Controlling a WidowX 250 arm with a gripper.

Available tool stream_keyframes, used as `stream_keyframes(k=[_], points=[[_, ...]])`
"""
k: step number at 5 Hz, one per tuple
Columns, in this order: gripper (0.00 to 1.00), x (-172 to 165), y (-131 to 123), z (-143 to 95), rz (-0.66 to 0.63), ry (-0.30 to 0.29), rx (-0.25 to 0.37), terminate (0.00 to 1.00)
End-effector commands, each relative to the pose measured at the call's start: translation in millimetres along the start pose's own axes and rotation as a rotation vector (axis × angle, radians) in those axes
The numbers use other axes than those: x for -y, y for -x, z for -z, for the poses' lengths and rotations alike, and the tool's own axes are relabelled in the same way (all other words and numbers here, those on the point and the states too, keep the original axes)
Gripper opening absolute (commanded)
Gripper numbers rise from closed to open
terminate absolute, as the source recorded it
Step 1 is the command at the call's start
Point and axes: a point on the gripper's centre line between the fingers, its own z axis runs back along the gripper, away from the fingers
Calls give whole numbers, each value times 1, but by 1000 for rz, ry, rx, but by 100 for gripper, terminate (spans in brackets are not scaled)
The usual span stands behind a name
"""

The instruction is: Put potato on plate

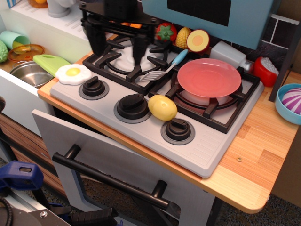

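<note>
The pale-yellow potato (162, 107) lies on the grey stove front panel, between the middle knob (132, 105) and the right knob (178, 130). The salmon-pink plate (209, 77) rests flat on the right burner grate, behind and to the right of the potato, with nothing on it. My black gripper (118, 46) hangs over the left burner, well to the back left of the potato. Its two fingers point down, spread wide apart, with nothing between them.
A blue-handled spatula (163, 67) lies between the burners. A fried egg (73, 73) and green board (49, 62) sit at the left. Toy vegetables line the back. A blue bowl (288, 103) stands at the right. The oven door below hangs ajar.
</note>
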Motion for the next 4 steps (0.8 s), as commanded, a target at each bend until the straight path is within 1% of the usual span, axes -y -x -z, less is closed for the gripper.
stream_keyframes(k=[1, 2, 3, 4], points=[[100, 32, 18, -11, -119, 37, 57, 0], [100, 45, 25, -2, -171, 77, 60, 0], [100, 52, 26, 12, -231, 50, 84, 0], [100, 49, 21, 24, -256, 68, 68, 0]])
